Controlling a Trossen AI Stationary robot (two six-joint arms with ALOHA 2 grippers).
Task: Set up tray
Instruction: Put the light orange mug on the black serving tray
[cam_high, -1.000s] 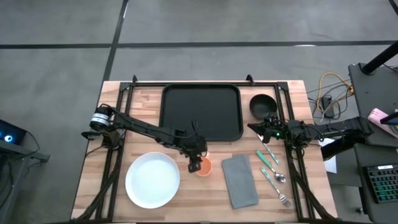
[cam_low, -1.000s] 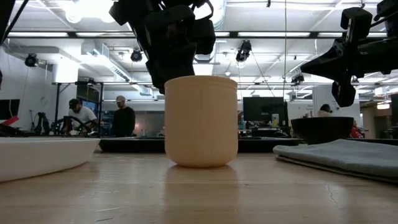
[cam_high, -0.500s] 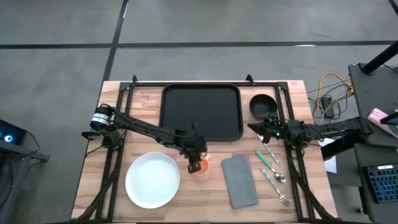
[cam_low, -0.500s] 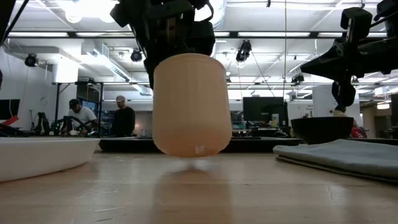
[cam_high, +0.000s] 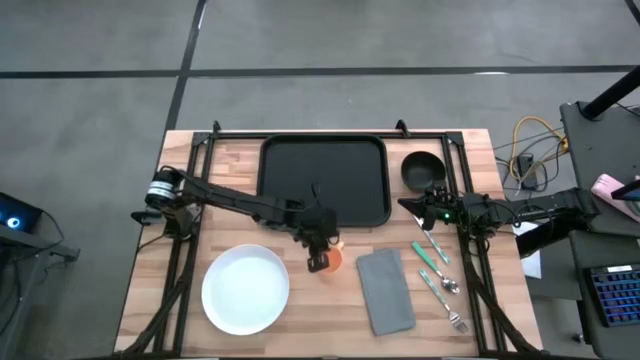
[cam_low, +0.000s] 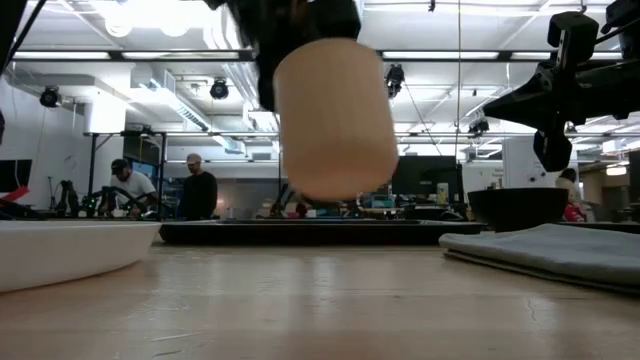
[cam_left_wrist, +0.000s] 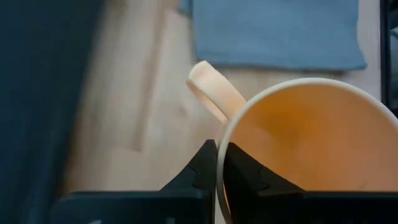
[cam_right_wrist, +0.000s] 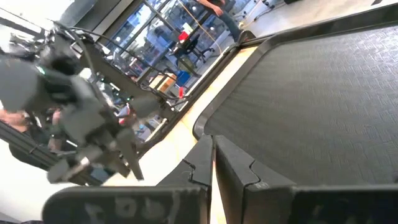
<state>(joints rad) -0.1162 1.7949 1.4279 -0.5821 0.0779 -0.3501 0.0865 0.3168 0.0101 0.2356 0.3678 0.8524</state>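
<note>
Orange and handled, a cup is hanging clear of the wooden table, pinched by its rim in the left claw; in the left wrist view the two dark fingers are sitting tight together on the cup's wall just beside its handle. In the low view the cup is riding tilted, well above the tabletop, with open air beneath it. It is hovering just off the near edge of the black tray, between the white plate and the grey folded napkin. That tray is lying flat at the far middle of the table. Over at the table's right edge, the right claw is waiting near a black bowl, its fingers pressed together around nothing. Three green-handled utensils are lying beside the napkin, and two people are standing in the room beyond.
</note>
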